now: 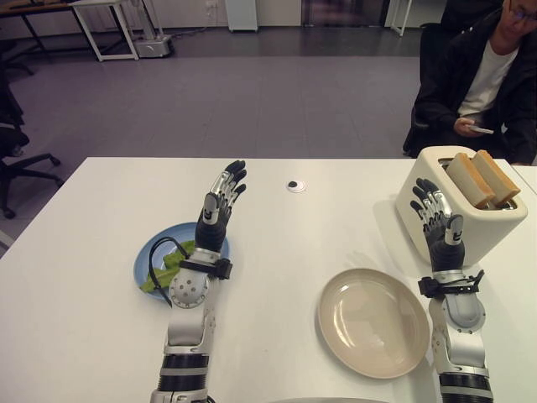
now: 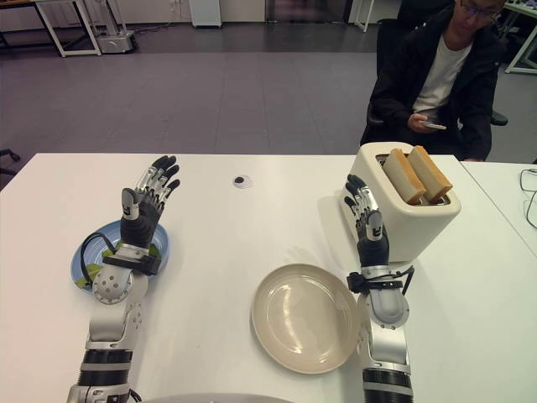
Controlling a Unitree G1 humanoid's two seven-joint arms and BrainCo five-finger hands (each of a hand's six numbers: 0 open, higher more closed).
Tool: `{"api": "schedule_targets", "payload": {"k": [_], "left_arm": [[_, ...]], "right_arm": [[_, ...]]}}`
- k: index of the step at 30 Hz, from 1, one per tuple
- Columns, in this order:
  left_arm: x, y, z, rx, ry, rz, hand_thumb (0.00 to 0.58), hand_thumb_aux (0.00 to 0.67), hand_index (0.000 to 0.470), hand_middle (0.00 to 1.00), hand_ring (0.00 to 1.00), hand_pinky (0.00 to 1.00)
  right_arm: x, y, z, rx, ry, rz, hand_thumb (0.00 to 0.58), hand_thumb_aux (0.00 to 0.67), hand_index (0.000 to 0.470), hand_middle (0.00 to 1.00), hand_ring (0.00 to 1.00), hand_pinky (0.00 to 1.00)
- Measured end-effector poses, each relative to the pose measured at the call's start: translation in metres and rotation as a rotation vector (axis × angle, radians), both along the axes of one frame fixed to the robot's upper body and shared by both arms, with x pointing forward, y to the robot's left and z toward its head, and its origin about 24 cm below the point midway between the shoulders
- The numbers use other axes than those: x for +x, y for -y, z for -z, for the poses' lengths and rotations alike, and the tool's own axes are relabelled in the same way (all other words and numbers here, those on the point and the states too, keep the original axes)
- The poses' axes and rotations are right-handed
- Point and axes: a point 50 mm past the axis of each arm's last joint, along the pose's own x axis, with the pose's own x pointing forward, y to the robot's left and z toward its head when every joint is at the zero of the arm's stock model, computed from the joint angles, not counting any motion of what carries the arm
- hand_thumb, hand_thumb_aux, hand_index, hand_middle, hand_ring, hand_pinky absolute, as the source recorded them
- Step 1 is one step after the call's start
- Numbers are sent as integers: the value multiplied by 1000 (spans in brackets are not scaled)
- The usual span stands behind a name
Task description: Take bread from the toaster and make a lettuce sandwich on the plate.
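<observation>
On the white desk (image 1: 285, 243) a cream, round-cornered toaster (image 1: 497, 228) stands at the far right. Two slices of pale brown bread (image 1: 482, 178) stand upright in its slots, side by side, their tops sticking out. The right hand (image 1: 440, 222) is held up just beside the toaster's left face, fingers spread out straight and holding nothing; whether it touches the toaster cannot be told. A round beige plate (image 1: 373, 323) lies bare near the front edge, between the two arms and just left of the right forearm. On the left lies a round light-blue plate (image 1: 149, 256) with green lettuce (image 1: 170, 267) on it, partly covered by the left wrist. The left hand (image 1: 220, 201) is raised over that plate's far rim, fingers stretched wide and holding nothing. A small black-and-white disc (image 1: 295, 186) lies farther back, near the middle of the desk.
</observation>
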Motion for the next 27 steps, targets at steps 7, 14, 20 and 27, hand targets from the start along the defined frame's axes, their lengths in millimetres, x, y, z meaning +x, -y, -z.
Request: {"api": "schedule_targets", "payload": {"k": [7, 14, 20, 27], "left_arm": [[0, 0, 0, 0, 1, 0, 0, 0, 0, 0, 0, 0], [0, 1, 0, -2, -1, 0, 0, 0, 0, 0, 0, 0], [0, 1, -1, -4, 2, -2, 0, 0, 0, 0, 0, 0], [-1, 0, -3, -6, 10, -9, 0, 0, 0, 0, 0, 0]], "right_arm": [[-4, 20, -42, -157, 127, 137, 0, 0, 0, 0, 0, 0], [0, 97, -109, -624, 142, 479, 0, 0, 0, 0, 0, 0], [19, 154, -98, -832, -80, 624, 0, 0, 0, 0, 0, 0], [46, 166, -61, -873, -237, 597, 403, 300, 210, 0, 0, 0]]}}
